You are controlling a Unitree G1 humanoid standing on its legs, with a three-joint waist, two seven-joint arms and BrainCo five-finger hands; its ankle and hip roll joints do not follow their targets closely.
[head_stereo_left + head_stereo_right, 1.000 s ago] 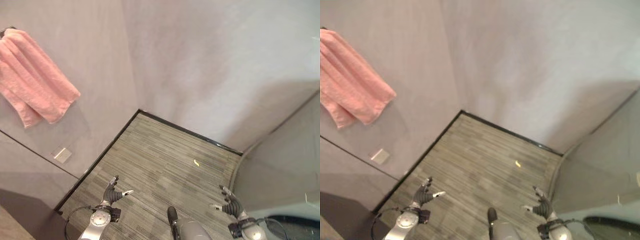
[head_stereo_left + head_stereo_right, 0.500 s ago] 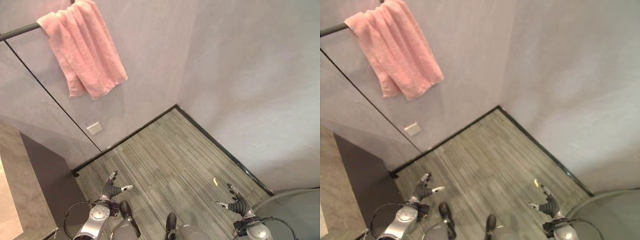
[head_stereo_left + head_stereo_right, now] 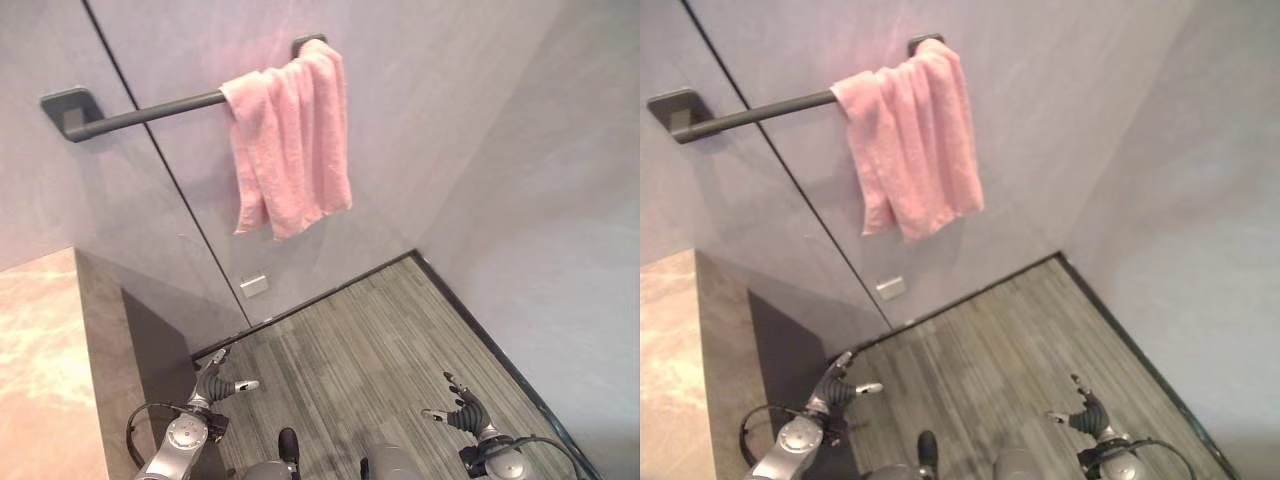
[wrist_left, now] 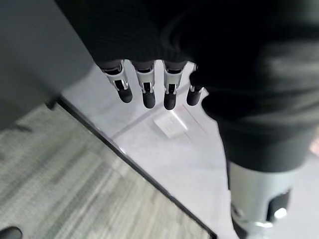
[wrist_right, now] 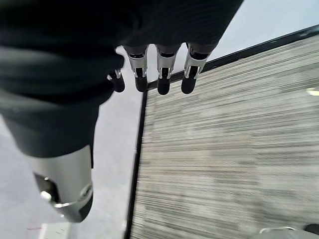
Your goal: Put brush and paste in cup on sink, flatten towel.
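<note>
A pink towel (image 3: 290,140) hangs bunched and folded over the right end of a dark wall rail (image 3: 140,112), high on the grey wall. My left hand (image 3: 215,380) hangs low at the lower left, open and holding nothing, its fingers (image 4: 144,89) relaxed. My right hand (image 3: 462,412) hangs low at the lower right, also open and holding nothing, its fingers (image 5: 159,74) straight above the floor. Both hands are far below the towel.
A beige stone counter (image 3: 45,370) with a dark side panel stands at the left edge. A small white wall plate (image 3: 254,286) sits low on the wall under the towel. Grey striped floor (image 3: 380,340) runs to a black skirting along the walls.
The camera has turned left: the towel and rail now sit nearer the middle, and the counter has come into view. Both hands hang as before.
</note>
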